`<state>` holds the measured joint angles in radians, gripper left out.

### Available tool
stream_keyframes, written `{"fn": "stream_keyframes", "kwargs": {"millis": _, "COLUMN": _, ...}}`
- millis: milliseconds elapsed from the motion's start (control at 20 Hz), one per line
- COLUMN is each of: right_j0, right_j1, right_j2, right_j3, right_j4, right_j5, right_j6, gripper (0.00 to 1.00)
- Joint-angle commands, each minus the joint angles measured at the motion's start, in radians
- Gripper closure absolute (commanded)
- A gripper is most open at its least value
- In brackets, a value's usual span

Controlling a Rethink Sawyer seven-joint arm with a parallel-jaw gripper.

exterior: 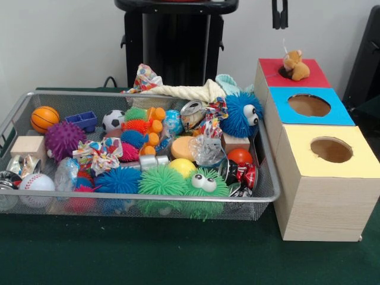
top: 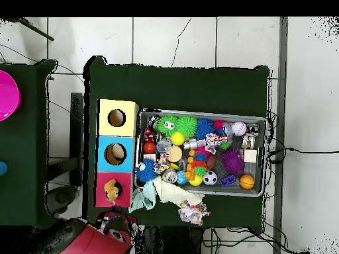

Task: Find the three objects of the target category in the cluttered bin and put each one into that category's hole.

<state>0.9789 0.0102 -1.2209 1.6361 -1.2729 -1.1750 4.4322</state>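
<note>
The wire mesh bin (exterior: 148,200) stands on the green table, filled with mixed toys: furry balls, spiky balls, small sports balls, wooden blocks and crushed cans. In the overhead view the bin (top: 267,155) lies right of the three boxes. The red-panelled hole (exterior: 284,72) tops the farthest box and is mostly covered by a small tan plush toy (exterior: 295,66) that sits in it. The plush also shows in the overhead view (top: 111,192). My gripper (exterior: 279,16) hangs at the top edge, above and a little behind the red box, holding nothing that I can see.
The blue-panelled box (exterior: 309,105) and the yellow-panelled box (exterior: 331,150) stand nearer the camera than the red one. A white rope toy (exterior: 184,91) and patterned cloth (exterior: 144,78) hang over the bin's far rim. The black pedestal (exterior: 175,41) is behind. The red arm (top: 79,239) shows in the overhead view.
</note>
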Motion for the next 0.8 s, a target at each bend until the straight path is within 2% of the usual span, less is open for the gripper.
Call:
{"fn": "stream_keyframes", "kwargs": {"millis": 50, "right_j0": -0.035, "right_j1": -0.097, "right_j2": 0.208, "right_j3": -0.051, "right_j4": 0.026, "right_j5": 0.038, "right_j6": 0.340, "gripper": 1.00}}
{"fn": "stream_keyframes", "kwargs": {"millis": 500, "right_j0": -0.028, "right_j1": -0.141, "right_j2": 0.273, "right_j3": -0.043, "right_j4": 0.003, "right_j5": 0.113, "right_j6": 0.333, "gripper": 1.00}}
{"fn": "stream_keyframes", "kwargs": {"millis": 800, "right_j0": -0.015, "right_j1": -0.104, "right_j2": 0.292, "right_j3": -0.055, "right_j4": -0.009, "right_j5": 0.180, "right_j6": 0.325, "gripper": 1.00}}
